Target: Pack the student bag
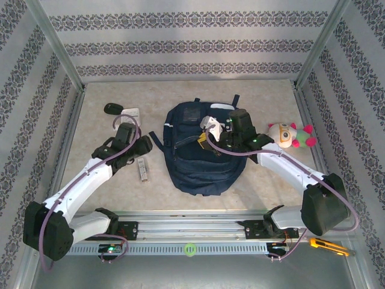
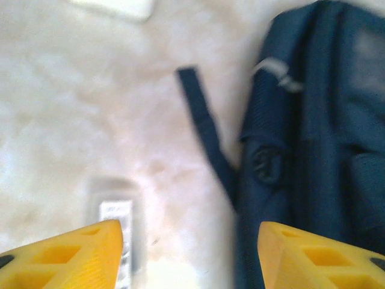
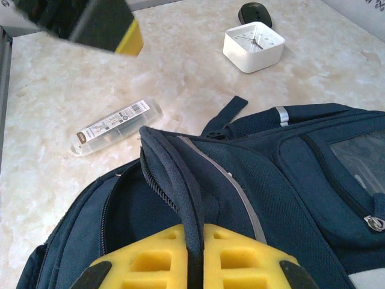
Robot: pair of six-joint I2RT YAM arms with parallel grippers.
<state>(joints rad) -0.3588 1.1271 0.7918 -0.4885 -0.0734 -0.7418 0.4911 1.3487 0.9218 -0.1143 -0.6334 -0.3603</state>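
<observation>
student bag (image 1: 201,156) flat mid-surface (image 1: 271,186), main zip gaping, inside too dark to tell what's in there | right end effector (image 3: 195,256) pinched tight on the bag's opening edge | left end effector (image 2: 192,259) spread wide, holding nothing, near clear case (image 2: 117,223) | top cam: plush toy (image 1: 292,135) right of bag | right wrist cam: white box (image 3: 253,46) touching black mouse (image 3: 255,13)

- Left arm (image 1: 84,180) and right arm (image 1: 289,164): white link shells, with black joint housings behind each claw.
- Purple cable (image 1: 240,154) loops back from each claw along the links.
- Left gripper (image 2: 189,226) and right gripper (image 3: 195,241): yellow wedge fingers (image 2: 66,256) with moulded rectangular recesses and black corners.
</observation>
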